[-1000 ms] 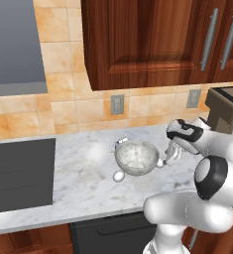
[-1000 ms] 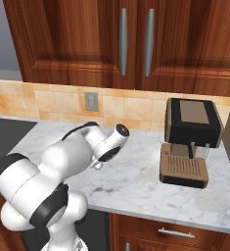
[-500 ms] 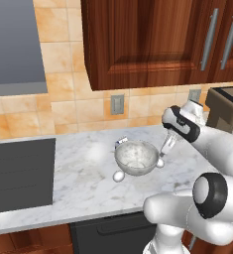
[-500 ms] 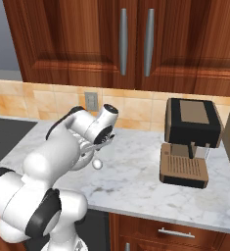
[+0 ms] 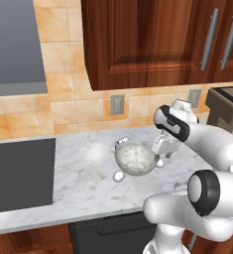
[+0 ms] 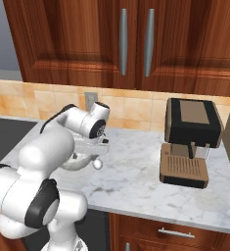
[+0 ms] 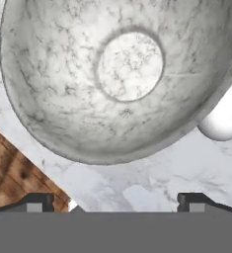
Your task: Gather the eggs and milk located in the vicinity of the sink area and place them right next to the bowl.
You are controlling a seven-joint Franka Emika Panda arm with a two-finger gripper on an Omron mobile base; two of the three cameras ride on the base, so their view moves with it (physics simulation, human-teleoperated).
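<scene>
We see the bowl (image 5: 135,158) standing upright on the marble counter. It is round, deep and silvery grey, with speckles inside (image 7: 130,66). One small white egg (image 5: 118,176) lies on the counter just beside the bowl, at its front left. Another white egg (image 5: 160,162) rests close against its right side (image 6: 97,164); from above it touches the rim (image 7: 226,116).

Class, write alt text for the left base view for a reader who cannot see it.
A white robot arm holds its hand just right of a grey bowl on a marble counter. One white egg lies at the bowl's front left, another egg at its right.
</scene>
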